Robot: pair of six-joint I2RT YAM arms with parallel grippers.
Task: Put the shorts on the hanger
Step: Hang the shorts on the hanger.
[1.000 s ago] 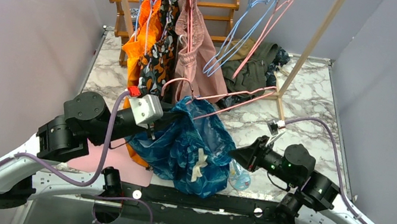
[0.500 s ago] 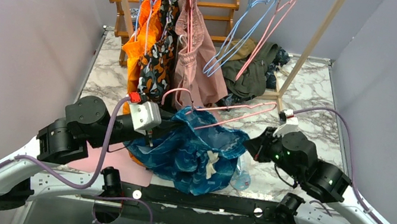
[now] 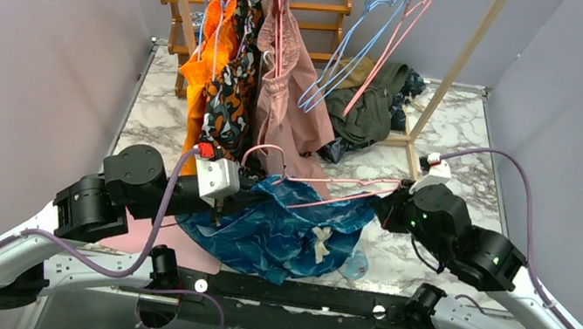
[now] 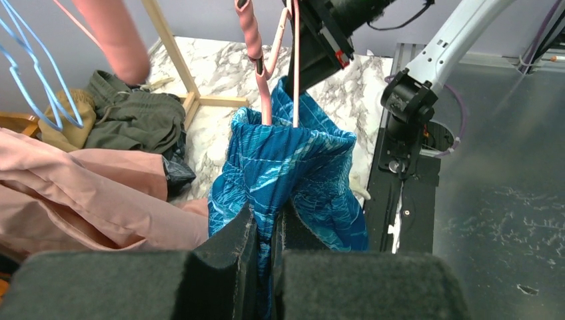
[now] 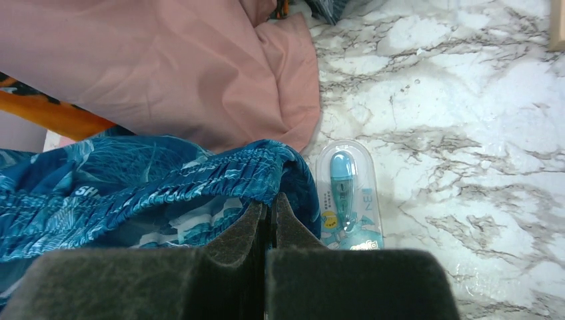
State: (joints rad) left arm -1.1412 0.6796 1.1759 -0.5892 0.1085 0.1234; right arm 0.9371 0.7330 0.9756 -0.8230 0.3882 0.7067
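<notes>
Above marble table (image 3: 469, 140) — left gripper (image 4: 265, 230) and right gripper (image 5: 268, 213), clamped on shorts (image 3: 286, 234), have pulled them wider.

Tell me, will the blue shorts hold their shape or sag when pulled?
Likely floppy: the shorts sag in folds between left gripper and right gripper. Probably light: the thin hanger inside the waist looks unbent. The gathered waist may snag.

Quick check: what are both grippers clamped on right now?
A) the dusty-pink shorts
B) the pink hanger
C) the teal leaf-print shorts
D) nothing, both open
C: the wrist views show the left gripper and the right gripper each shut on fabric of the teal shorts.
</notes>
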